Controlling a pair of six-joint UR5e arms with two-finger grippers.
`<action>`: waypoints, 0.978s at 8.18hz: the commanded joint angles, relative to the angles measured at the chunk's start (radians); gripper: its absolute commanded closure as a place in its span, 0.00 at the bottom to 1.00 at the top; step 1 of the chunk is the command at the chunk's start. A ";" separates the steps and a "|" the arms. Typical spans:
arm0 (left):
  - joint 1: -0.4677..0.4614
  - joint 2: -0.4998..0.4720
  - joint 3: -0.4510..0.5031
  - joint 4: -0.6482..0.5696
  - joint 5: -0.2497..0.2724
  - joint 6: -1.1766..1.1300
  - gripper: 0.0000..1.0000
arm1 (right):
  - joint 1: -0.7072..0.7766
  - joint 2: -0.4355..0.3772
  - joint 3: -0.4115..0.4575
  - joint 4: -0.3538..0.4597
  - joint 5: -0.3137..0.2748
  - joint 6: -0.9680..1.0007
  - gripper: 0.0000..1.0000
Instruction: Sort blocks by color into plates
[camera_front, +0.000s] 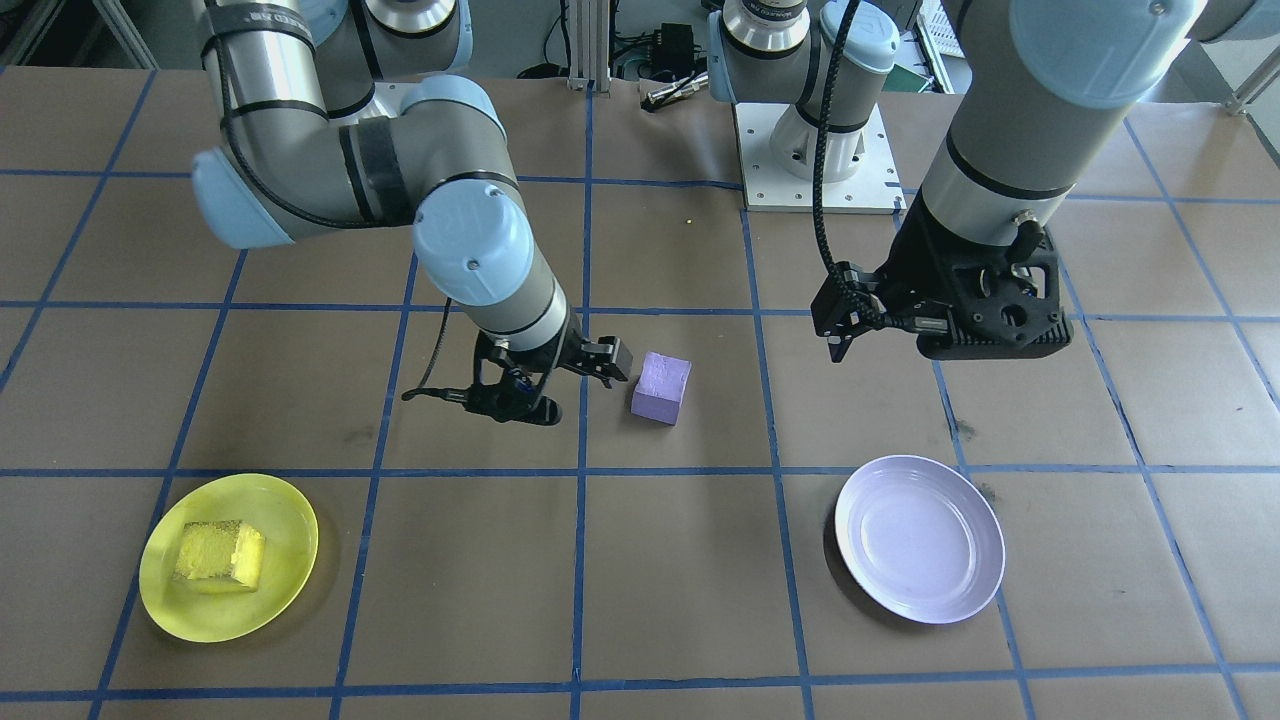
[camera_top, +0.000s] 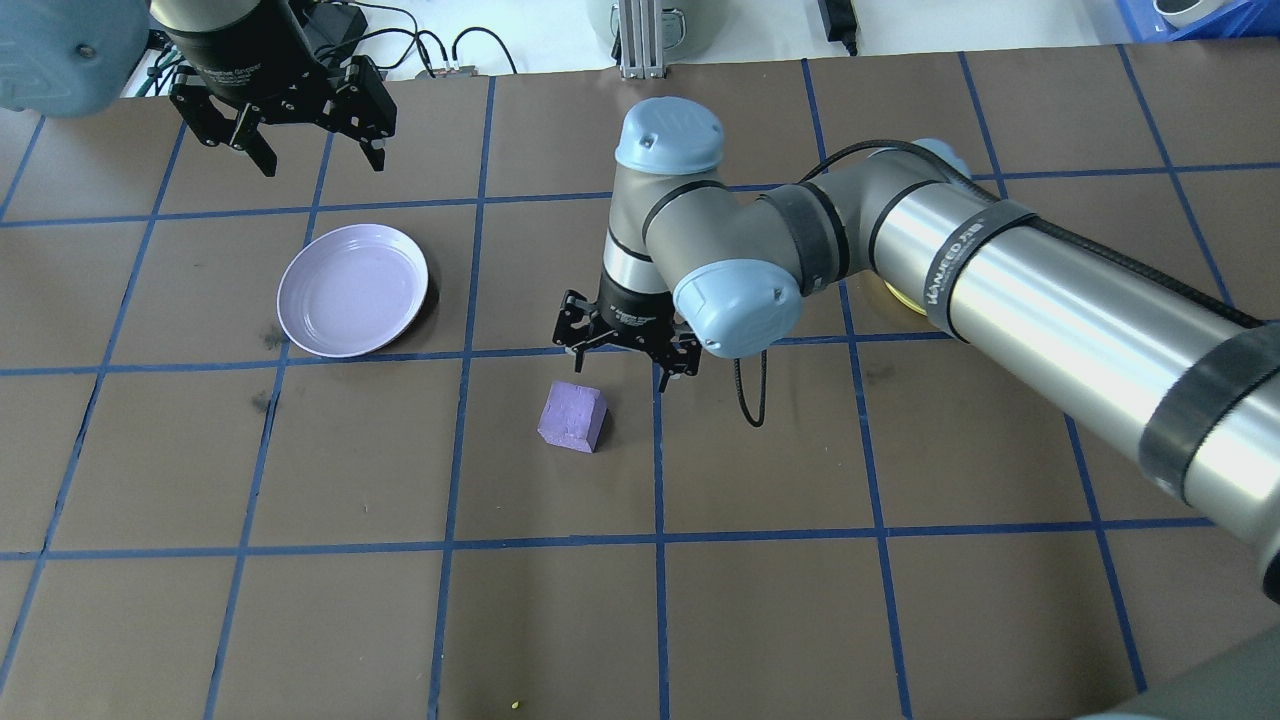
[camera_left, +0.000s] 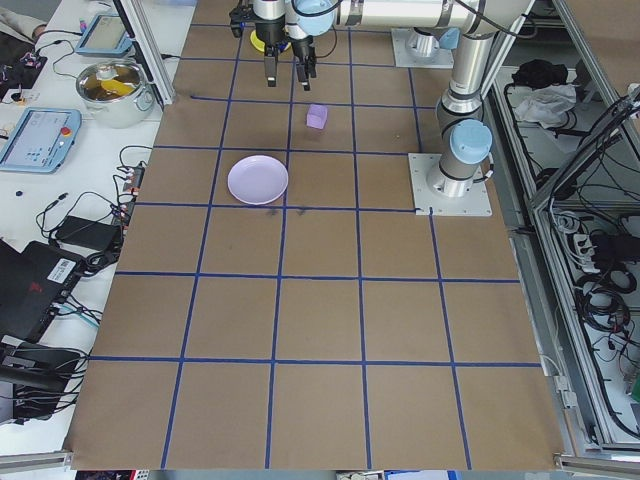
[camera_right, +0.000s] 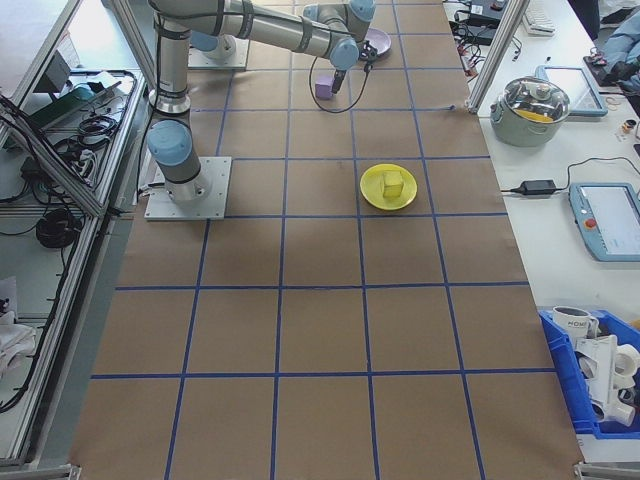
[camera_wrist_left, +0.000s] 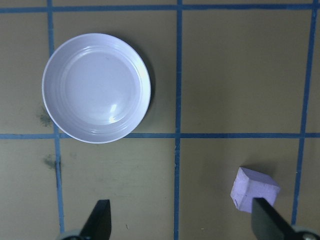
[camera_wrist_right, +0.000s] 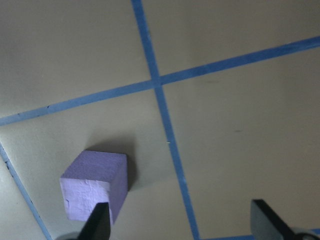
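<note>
Right claw (camera_top: 628, 352) spread wide, empty, just beside purple block (camera_top: 572, 417) resting on table (camera_top: 300, 600). Best centred squarely over block before descending, then carried to lavender plate (camera_top: 352, 290). Left claw (camera_top: 290, 125) open, empty, moving.

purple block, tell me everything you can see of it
The purple block is a small pale purple cube with a rough, foam-like surface. It sits on the brown paper table inside a blue-taped square, turned askew to the grid lines. Nothing touches it: the right claw hangs open just beside it, and the lavender plate lies empty, apart.
</note>
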 joint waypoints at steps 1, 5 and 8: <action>-0.095 -0.006 -0.114 0.030 -0.074 -0.010 0.00 | -0.198 -0.182 -0.006 0.223 -0.097 -0.177 0.00; -0.189 -0.037 -0.287 0.114 -0.079 -0.048 0.00 | -0.239 -0.281 -0.142 0.507 -0.241 -0.224 0.00; -0.210 -0.092 -0.292 0.116 -0.070 -0.114 0.00 | -0.234 -0.287 -0.162 0.505 -0.225 -0.288 0.00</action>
